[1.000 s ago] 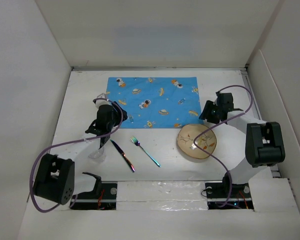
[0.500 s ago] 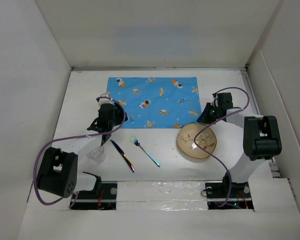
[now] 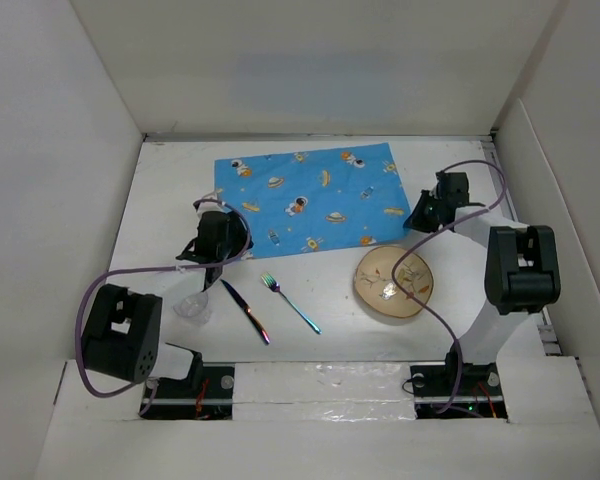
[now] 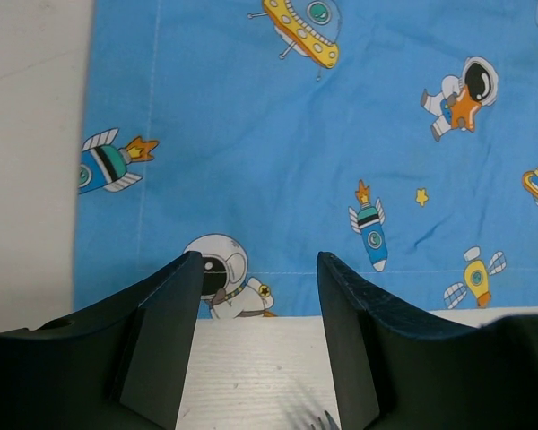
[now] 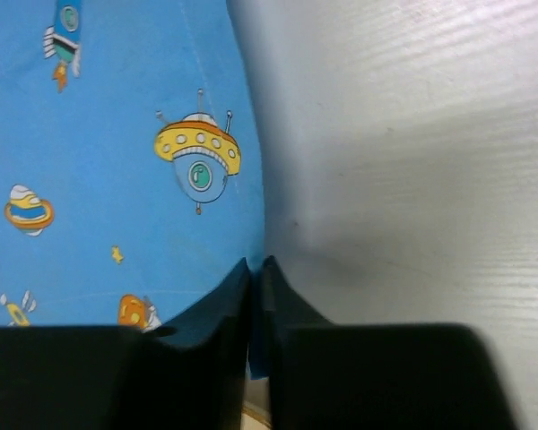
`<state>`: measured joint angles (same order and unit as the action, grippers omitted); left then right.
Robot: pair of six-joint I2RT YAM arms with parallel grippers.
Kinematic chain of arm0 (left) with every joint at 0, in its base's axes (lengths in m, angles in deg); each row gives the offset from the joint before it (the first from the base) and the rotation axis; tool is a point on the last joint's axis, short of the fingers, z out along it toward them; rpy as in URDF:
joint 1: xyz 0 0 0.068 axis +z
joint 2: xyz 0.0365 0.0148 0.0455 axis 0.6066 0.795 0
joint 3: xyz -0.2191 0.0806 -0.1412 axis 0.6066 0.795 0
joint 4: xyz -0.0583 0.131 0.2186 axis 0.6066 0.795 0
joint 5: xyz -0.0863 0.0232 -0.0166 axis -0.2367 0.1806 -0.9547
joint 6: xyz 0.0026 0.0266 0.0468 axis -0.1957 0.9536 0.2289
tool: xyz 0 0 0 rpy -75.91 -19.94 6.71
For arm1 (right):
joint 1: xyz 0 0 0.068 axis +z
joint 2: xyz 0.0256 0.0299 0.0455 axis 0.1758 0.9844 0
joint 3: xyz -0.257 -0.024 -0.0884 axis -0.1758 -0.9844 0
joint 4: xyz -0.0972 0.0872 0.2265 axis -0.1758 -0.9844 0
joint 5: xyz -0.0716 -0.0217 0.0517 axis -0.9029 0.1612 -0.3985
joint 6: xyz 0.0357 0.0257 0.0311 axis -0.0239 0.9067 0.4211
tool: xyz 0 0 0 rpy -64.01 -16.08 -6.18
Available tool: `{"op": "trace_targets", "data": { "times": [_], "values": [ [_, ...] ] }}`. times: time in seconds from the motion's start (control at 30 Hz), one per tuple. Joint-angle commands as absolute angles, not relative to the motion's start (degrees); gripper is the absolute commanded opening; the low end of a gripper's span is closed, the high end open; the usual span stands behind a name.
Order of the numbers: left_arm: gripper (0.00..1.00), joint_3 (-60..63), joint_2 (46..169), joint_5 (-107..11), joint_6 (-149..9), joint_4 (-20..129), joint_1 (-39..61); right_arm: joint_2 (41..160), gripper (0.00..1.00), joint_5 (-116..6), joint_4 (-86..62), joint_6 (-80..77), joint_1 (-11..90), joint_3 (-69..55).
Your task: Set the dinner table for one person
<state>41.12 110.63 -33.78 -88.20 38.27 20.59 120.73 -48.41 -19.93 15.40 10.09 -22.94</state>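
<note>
The blue astronaut placemat lies slightly askew at the middle back of the white dinner table. My right gripper is shut on the placemat's right edge near its front corner; the right wrist view shows the cloth pinched between the closed jaws of the gripper. My left gripper is open and empty over the mat's near-left corner; in the left wrist view the gripper frames bare table just below the mat.
A tan plate sits at the front right, just near of the mat. A fork and a knife lie at the front middle, and a clear cup stands left of them. Fork tines show in the left wrist view. White walls border the table.
My right gripper has moved back with the placemat's edge, swinging the mat's right side away and skewing it. My left gripper has shifted slightly along the mat's near-left corner.
</note>
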Motion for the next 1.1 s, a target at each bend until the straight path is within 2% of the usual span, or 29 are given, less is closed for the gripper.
{"op": "trace_targets", "data": {
  "times": [0.0,0.13,0.23,0.33,0.53,0.63,0.73,0.8,0.97,1.07],
  "values": [
    [0.50,42.5,107.3,-31.5,-88.5,37.5,20.9,116.9,0.21,-52.8,-20.1,15.7,9.2,-25.8],
    [0.50,43.9,106.1,-30.7,-88.5,38.2,20.9,113.4,0.23,-52.3,-18.8,16.3,9.2,-31.3],
    [0.50,43.9,104.8,-26.4,-88.4,41.2,19.6,111.1,0.16,-54.1,-17.8,15.6,8.6,-34.2],
    [0.51,43.9,103.8,-25.2,-89.0,43.2,19.1,110.0,0.16,-53.7,-19.0,15.1,8.6,-34.8],
    [0.53,44.1,102.5,-23.9,-89.2,43.3,19.1,102.6,0.34,-60.9,-16.1,15.9,12.2,-36.1],
    [0.53,38.8,104.6,-25.8,-88.6,44.9,19.1,106.4,0.39,-63.9,-15.4,15.2,16.6,-30.1],
    [0.52,34.6,108.5,-32.0,-88.8,42.8,19.1,116.7,0.38,-64.3,-24.9,14.2,19.3,-19.4],
    [0.52,31.3,113.8,-32.9,-89.0,43.5,15.9,121.6,0.34,-63.9,-26.2,14.8,22.2,-16.4],
    [0.51,20.1,123.7,-28.8,-88.4,47.4,6.8,125.6,0.32,-66.2,-26.1,16.4,28.9,-12.7],
    [0.50,20.0,126.7,-35.2,-89.2,43.4,6.2,128.3,0.26,-64.5,-26.1,17.3,31.0,-11.7]
  ]
}}
